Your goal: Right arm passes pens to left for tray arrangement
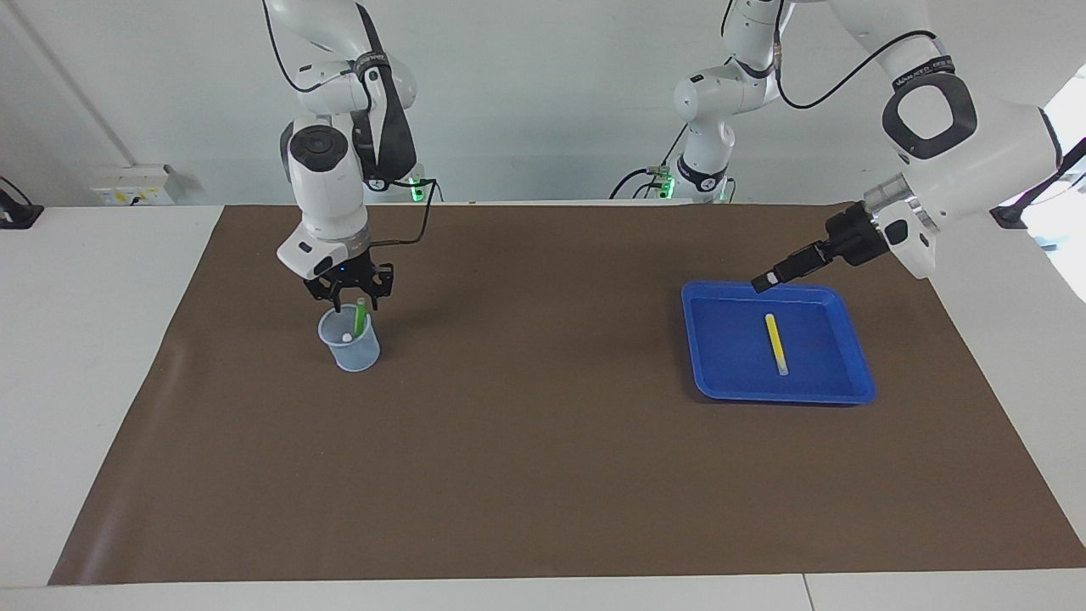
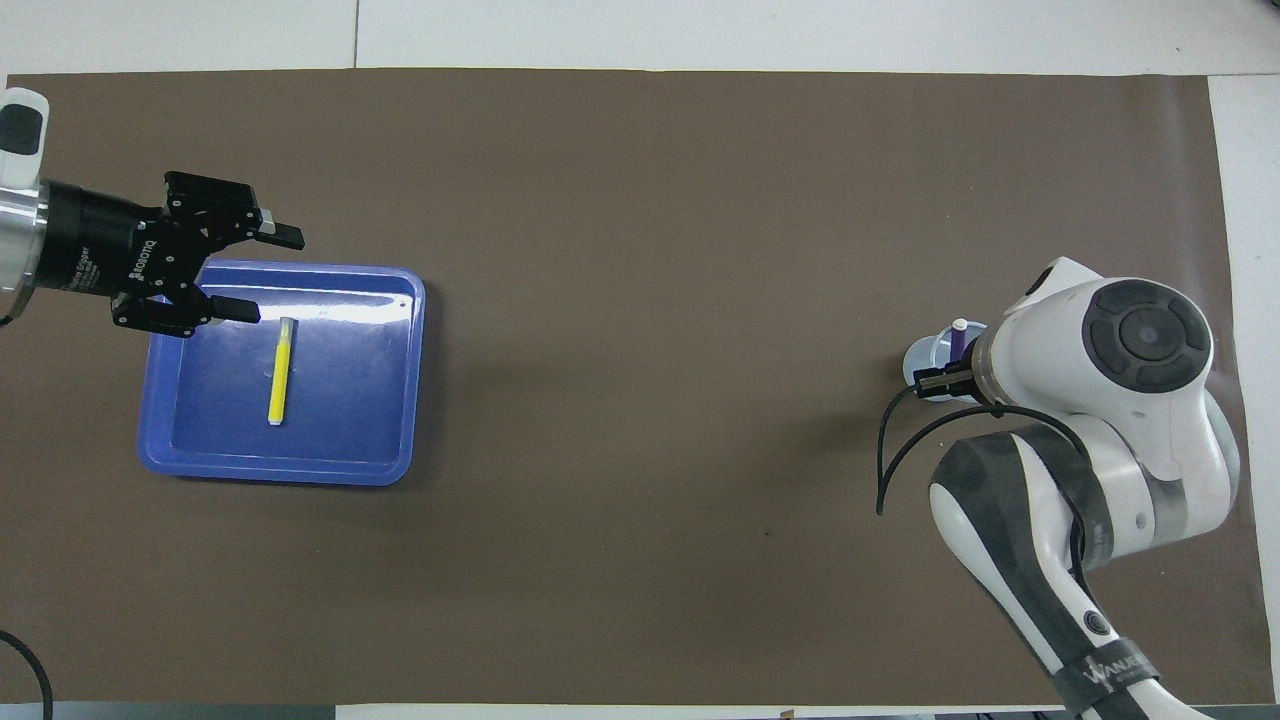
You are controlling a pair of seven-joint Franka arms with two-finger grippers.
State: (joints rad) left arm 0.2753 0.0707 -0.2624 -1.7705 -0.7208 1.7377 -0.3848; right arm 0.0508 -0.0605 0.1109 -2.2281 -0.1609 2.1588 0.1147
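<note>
A yellow pen lies flat in the blue tray toward the left arm's end of the table. My left gripper hangs open and empty over the tray's rim farthest from the robots. Toward the right arm's end, a green pen and a purple pen stand in a pale cup. My right gripper is low over the cup, right at the green pen's top. From overhead the right arm's wrist hides this gripper and the green pen.
A brown mat covers the table between the cup and the tray. Two smaller white arms with green-lit bases stand at the robots' edge. A black cable loops off the right arm's wrist beside the cup.
</note>
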